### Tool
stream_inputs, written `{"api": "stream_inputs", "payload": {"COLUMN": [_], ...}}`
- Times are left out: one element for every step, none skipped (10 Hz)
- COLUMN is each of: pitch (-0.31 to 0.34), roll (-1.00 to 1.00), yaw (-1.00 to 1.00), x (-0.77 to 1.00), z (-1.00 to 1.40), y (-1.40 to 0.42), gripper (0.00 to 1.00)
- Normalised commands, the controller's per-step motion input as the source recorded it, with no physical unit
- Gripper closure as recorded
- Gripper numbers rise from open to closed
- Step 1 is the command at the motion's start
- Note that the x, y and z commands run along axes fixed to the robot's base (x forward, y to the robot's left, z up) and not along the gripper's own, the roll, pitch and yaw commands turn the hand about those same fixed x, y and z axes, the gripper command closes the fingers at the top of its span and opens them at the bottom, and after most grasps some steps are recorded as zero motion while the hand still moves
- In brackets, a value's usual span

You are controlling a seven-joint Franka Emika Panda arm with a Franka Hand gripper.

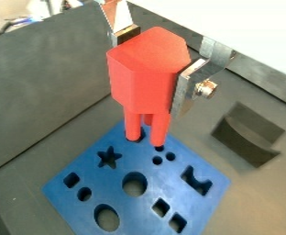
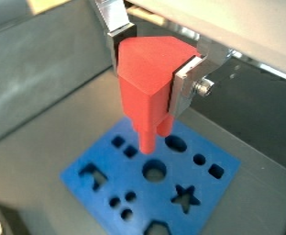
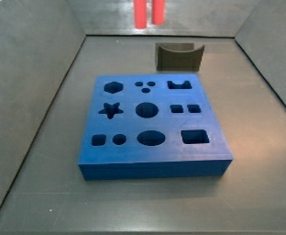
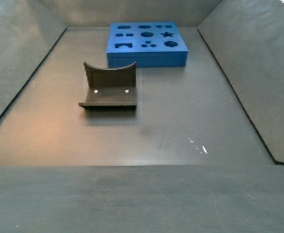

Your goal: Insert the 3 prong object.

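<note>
My gripper point(image 1: 158, 60) is shut on the 3 prong object point(image 1: 146, 78), a bright red piece with a wide body and thin prongs pointing down. It shows in both wrist views point(image 2: 146, 83), held between the silver fingers point(image 2: 189, 78). It hangs above the blue block point(image 1: 127, 165), apart from it, with its prongs over the area by the star hole and the three small round holes point(image 1: 161, 156). In a side view only the red prongs point(image 3: 148, 11) show, high above the blue block's point(image 3: 152, 168) far edge. The gripper is out of the side view with the block far away point(image 4: 148, 56).
A dark olive curved block point(image 3: 178, 57) stands on the floor behind the blue block, also seen in a wrist view point(image 1: 249, 136) and a side view point(image 4: 109, 86). Sloping grey walls point(image 3: 36, 101) enclose the floor on all sides.
</note>
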Motion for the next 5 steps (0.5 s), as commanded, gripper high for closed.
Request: {"api": "stream_inputs", "payload": {"pitch": [-0.119,-0.119,-0.107,-0.050,-0.040], "roll": [0.03,0.03,0.06,0.03,0.07], "yaw": [1.00,1.00,1.00,0.69,0.53], "x": [-0.16,-0.16,-0.14,0.09,0.26], "z": [-0.85,-0.85,-0.85,-0.97,-0.90], "y": [0.03,0.03,0.03,0.33,0.37], "gripper": [1.00,1.00,1.00,1.00,1.00]}}
